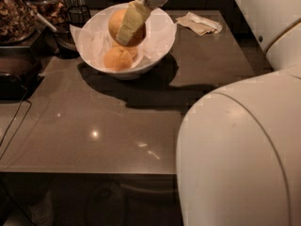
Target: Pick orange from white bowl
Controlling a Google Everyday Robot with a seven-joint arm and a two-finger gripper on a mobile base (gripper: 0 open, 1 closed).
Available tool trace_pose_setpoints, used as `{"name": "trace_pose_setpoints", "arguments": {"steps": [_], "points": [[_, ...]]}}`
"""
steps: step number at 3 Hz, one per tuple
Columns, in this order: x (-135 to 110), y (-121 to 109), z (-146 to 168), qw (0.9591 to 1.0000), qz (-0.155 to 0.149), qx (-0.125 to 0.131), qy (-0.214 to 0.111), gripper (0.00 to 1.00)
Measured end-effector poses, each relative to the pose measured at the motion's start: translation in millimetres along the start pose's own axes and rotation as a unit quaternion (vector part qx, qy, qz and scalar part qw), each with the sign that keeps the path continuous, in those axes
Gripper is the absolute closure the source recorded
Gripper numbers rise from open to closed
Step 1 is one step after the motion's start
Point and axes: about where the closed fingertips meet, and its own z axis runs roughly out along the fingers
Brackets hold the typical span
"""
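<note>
The tool (124,32) reaches down from the top edge of the view over the white bowl (160,44), which stands at the back of the dark counter (108,126). It is closed around the orange (115,22): one pale finger (131,21) lies slanted across the fruit's front, and the other is hidden behind it. This orange is held in the air over the bowl, above the two others. A second orange (117,59) rests low on the crinkled paper lining, and a third (135,52) shows only partly behind it. A crumpled napkin (201,22) lies to the right of the bowl, apart from it. Dark jars (16,13) stand at the left edge. The robot's white arm (240,154) fills the lower right.
</note>
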Motion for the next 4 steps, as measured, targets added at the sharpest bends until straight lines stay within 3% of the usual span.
{"name": "trace_pose_setpoints", "arguments": {"steps": [2,4], "points": [[1,49,-23,0.9997,0.016,-0.009,-0.016,1.0],[16,87,-37,0.9986,0.045,0.003,-0.028,1.0]]}}
